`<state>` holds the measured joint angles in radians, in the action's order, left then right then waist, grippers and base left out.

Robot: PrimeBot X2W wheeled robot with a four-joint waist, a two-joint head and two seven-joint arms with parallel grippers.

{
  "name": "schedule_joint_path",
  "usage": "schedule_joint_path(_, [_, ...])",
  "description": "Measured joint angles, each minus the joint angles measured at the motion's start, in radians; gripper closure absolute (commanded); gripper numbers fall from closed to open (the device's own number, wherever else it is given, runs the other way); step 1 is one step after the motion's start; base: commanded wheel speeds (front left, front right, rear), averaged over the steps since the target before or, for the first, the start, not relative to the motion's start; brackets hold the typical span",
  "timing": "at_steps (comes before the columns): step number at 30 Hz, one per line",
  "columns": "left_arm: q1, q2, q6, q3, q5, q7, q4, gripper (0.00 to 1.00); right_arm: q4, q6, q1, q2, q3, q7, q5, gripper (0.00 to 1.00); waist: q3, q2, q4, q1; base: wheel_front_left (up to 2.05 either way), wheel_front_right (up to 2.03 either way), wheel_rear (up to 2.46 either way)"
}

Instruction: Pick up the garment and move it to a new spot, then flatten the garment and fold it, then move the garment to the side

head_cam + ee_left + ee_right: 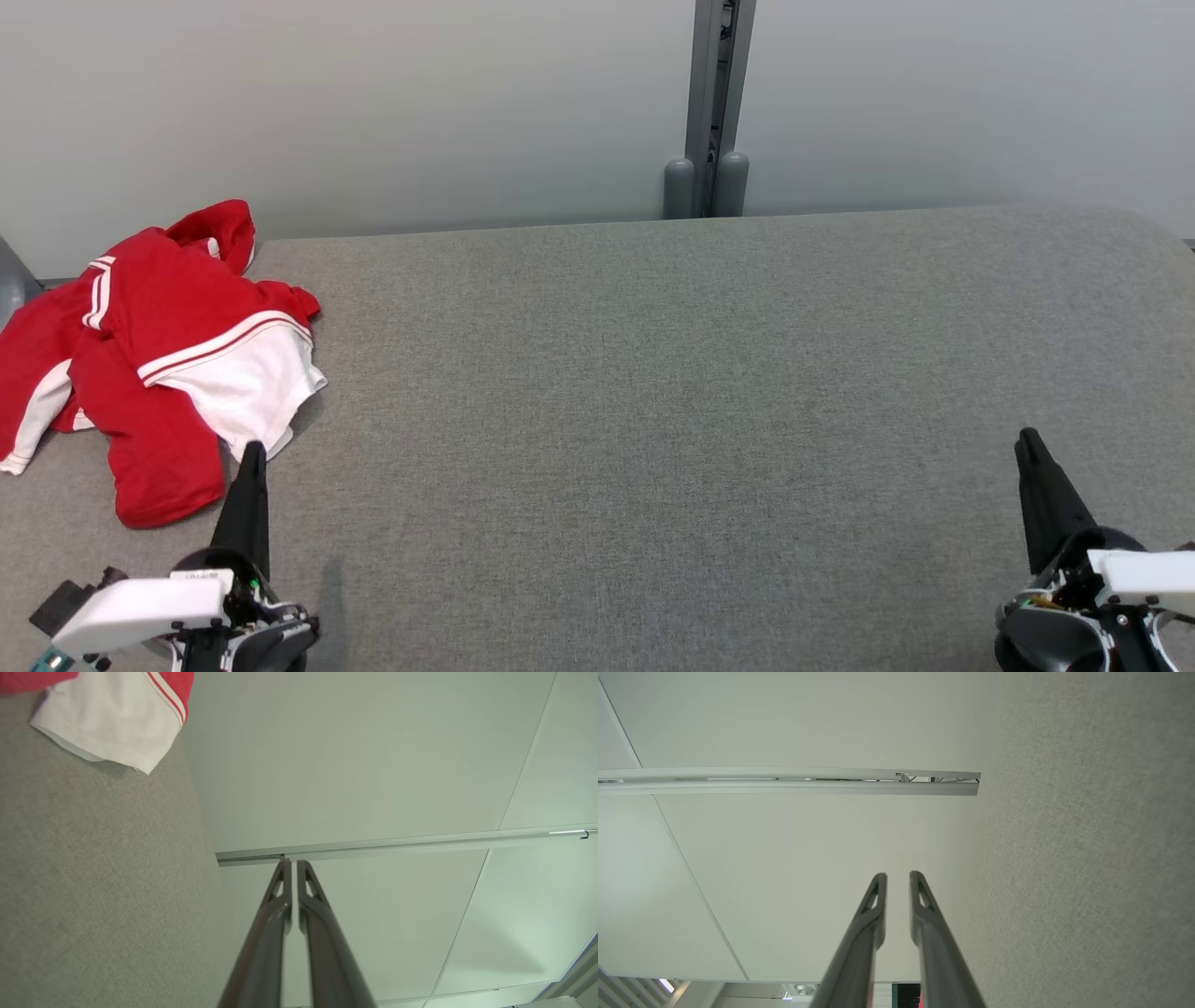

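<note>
Ahead of you a pale wall [373, 112] runs behind the grey, cloth-covered worktop [653, 392], with a grey upright post [714, 93] standing at the worktop's far edge a little right of centre. The garment [159, 355] lies crumpled at the far left of the worktop, close to the wall. It is red with white panels and thin white stripes, bunched in folds, and one white hem points toward the middle of the surface.

Your left claw [250, 457] sits at the lower left of the head view, pointing up toward the wall. Its tip is just beside the garment's white hem (whether it touches the cloth you cannot tell from here). In the left wrist view its two dark fingers [275, 914] are pressed nearly together with only a sliver of light between the tips, and they pinch nothing. The white hem shows at that view's upper left, apart from the tips.

Your right claw [1027, 439] is at the lower right, well apart from the garment, over bare grey cloth. In the right wrist view its fingers [924, 924] stand slightly parted with a narrow gap between the tips, and nothing is between them
</note>
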<state>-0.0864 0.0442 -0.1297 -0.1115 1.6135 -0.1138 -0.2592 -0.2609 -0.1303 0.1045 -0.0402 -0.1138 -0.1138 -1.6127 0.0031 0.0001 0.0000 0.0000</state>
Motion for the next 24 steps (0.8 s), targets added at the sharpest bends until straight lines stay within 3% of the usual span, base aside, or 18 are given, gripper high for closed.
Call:
schedule_joint_path(1, [0.000,0.000,0.000,0.000,0.000,0.000,0.000,1.00,0.000,0.000,0.000,0.000,0.000,0.000,0.000,1.00,0.000,0.0000,0.000,0.0000,0.00,0.00,0.00])
schedule_joint_path(2, [0.011,-0.004,0.000,0.001,0.000,0.000,-0.010,0.00,-0.010,0.001,-0.009,0.004,0.001,0.000,0.000,0.00,0.000,0.0000,0.000,0.0000,0.00,0.00,0.00])
schedule_joint_path(15, [0.052,-0.014,0.001,0.039,-0.028,0.054,-0.003,0.00,-0.022,0.001,-0.037,0.013,0.048,0.053,0.024,0.00,0.000,0.0000,0.000,0.0000,0.00,0.00,0.00])
schedule_joint_path(24, [0.063,-0.012,0.021,0.062,-0.131,0.095,0.043,0.00,0.007,0.001,-0.038,0.011,0.053,0.093,0.123,0.00,0.000,0.0000,0.000,0.0000,0.00,0.00,0.00])
